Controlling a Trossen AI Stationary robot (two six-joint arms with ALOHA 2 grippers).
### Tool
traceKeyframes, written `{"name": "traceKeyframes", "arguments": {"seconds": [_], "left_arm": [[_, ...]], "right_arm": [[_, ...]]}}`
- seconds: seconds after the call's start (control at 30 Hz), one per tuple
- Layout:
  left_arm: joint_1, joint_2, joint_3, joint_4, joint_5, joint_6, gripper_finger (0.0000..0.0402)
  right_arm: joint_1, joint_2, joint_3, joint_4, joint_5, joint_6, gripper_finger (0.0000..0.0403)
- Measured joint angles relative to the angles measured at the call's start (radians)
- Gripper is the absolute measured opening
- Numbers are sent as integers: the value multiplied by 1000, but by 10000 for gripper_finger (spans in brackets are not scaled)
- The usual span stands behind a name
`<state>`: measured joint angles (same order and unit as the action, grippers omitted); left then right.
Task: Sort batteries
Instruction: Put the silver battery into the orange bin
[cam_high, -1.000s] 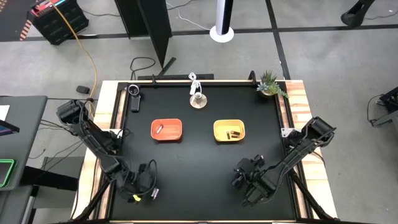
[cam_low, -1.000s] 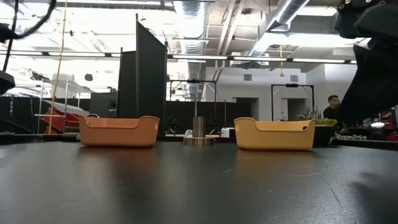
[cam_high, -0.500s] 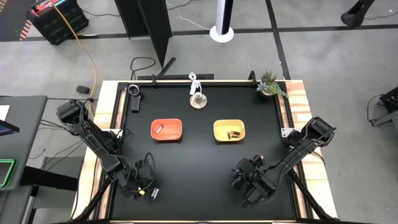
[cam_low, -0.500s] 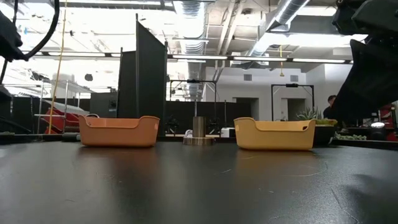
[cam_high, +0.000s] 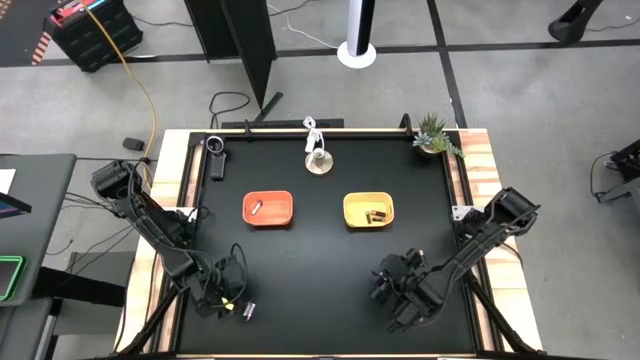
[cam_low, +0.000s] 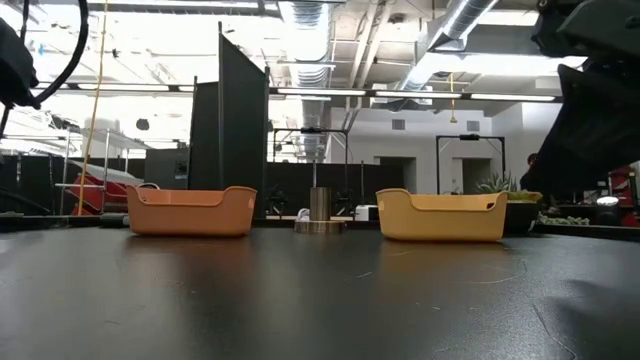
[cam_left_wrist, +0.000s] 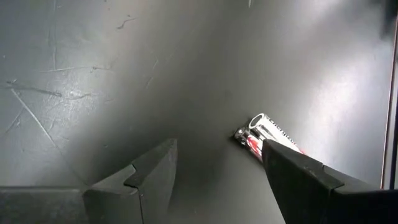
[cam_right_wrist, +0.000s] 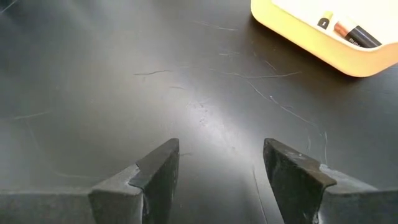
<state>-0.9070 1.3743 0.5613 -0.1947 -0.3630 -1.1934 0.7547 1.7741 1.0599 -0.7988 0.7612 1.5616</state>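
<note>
Two silvery batteries (cam_left_wrist: 266, 132) lie on the table (cam_high: 320, 260) near its front-left corner, just beside the left gripper (cam_left_wrist: 214, 171), fingers spread, nothing held. Right gripper (cam_right_wrist: 221, 168) released, front-right. Other cells sit in orange tray (cam_high: 268, 209) and yellow tray (cam_high: 369, 211).

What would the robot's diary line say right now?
left gripper: open over silvery-white cylindrical battery lying on black table | right gripper: open, empty | orange tray: one pale battery | yellow tray: dark batteries
</note>
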Motion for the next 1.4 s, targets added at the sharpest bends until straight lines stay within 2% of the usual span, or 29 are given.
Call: {"name": "traceKeyframes", "arguments": {"seconds": [0.17,0.3,0.53,0.83,1.03,1.23,1.4], "left_arm": [[-13,0,0,0,0,-8,231],[-40,2,0,4,-4,60,231],[-100,2,0,53,-97,188,231],[-140,2,0,197,-187,543,231],[-141,2,0,210,-188,549,231],[-160,2,0,212,-193,651,231],[-155,2,0,212,-203,677,231]], "right_arm": [[-6,0,0,0,0,0,248],[-6,0,0,0,0,0,248],[-6,0,0,0,0,-1,248],[-7,0,0,1,0,-15,248],[-9,0,0,6,0,-18,248],[-25,0,0,7,0,-27,248],[-31,0,0,43,0,-58,248]]}}
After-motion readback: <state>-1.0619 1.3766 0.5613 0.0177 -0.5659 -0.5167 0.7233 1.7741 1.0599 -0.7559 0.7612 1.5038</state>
